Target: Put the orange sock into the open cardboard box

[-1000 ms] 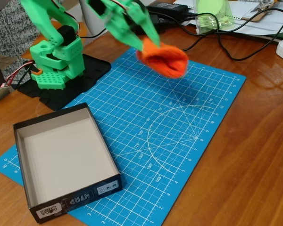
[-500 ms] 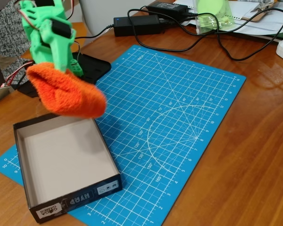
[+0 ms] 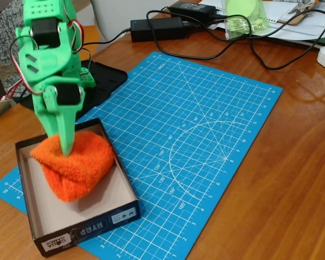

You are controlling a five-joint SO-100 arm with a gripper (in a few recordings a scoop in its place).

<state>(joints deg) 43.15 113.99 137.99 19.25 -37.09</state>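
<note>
The bright orange fuzzy sock [image 3: 76, 168] is a soft bundle inside the open cardboard box [image 3: 105, 219], over its far half and hanging low toward the grey-beige floor. The box is black-sided with white labels on its near wall. My green gripper [image 3: 66, 149] points at a slant down into the box, its fingers shut on the top of the sock. The fingertips are sunk into the cloth. I cannot tell whether the sock's underside touches the box floor.
The box sits on the left corner of a blue cutting mat [image 3: 206, 141] on a wooden table. My arm's black base plate [image 3: 105, 81] is behind the box. Black power bricks [image 3: 157, 27] and cables run along the far edge.
My arm has swung left from above the mat, carrying the sock over the box, then lowered it down into the box.
</note>
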